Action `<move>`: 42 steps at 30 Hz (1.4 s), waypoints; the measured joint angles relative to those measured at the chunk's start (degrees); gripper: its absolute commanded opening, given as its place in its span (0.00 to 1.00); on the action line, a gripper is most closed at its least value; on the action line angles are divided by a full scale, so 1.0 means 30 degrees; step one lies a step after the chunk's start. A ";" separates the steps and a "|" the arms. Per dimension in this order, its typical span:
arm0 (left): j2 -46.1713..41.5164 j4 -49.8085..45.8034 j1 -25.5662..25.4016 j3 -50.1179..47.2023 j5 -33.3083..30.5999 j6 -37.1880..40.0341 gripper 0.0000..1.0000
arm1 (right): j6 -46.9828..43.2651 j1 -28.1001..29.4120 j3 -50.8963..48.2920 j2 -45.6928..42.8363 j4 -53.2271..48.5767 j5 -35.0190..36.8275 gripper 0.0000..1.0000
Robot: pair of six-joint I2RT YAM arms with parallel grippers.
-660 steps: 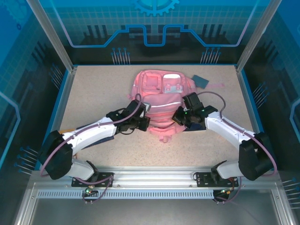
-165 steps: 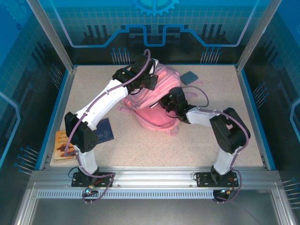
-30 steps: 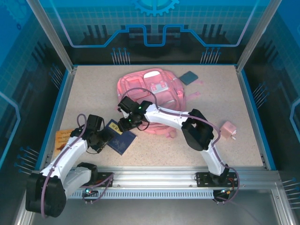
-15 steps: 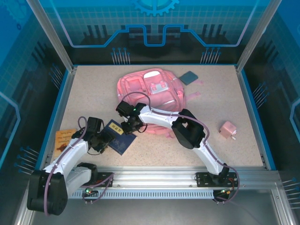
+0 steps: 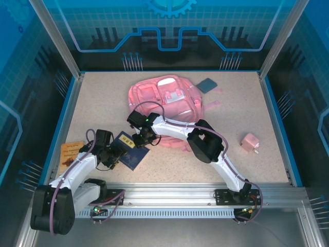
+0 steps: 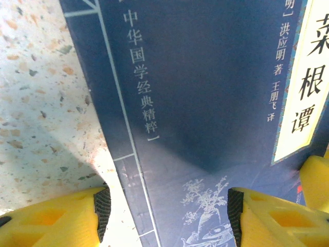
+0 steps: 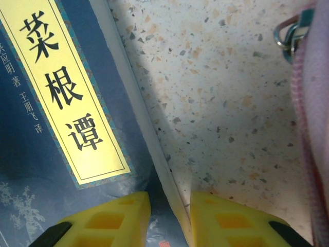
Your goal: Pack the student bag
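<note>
The student bag (image 5: 164,100), a pink backpack, lies flat at the back middle of the table, and its pink edge (image 7: 314,134) lines the right side of the right wrist view. A dark blue book (image 5: 131,153) with a yellow title strip lies in front of the bag's left corner. My right gripper (image 5: 142,139) reaches across to the book's far edge. Its yellow fingers (image 7: 169,222) are closing on the white page edge of the book (image 7: 46,154). My left gripper (image 5: 115,154) hovers open over the book's near-left edge (image 6: 205,103), one finger (image 6: 77,218) above the table.
An orange-brown book (image 5: 69,154) lies near the left wall. A small pink box (image 5: 250,142) sits at the right, and a flat grey-blue item (image 5: 208,85) lies behind the bag. A metal zip ring (image 7: 289,28) hangs at the bag's edge.
My right gripper has dropped slightly onto the book's far edge and its fingers have narrowed around it. The left gripper has edged a little closer over the book. The book has hardly moved.
</note>
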 measured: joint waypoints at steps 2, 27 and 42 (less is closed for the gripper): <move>0.0000 0.0029 0.0102 0.0000 0.0197 0.0095 0.64 | 0.0117 -0.0102 0.0000 0.0044 0.0131 -0.0576 0.27; -0.3723 0.2601 0.0393 0.1413 0.4772 -0.0532 0.53 | 0.0612 -0.1093 -0.0532 0.0146 0.1443 -0.3774 0.26; -0.2011 0.1341 0.0372 0.1574 0.4182 -0.0197 0.36 | 0.0612 -0.1049 -0.0656 0.0204 0.1552 -0.3672 0.26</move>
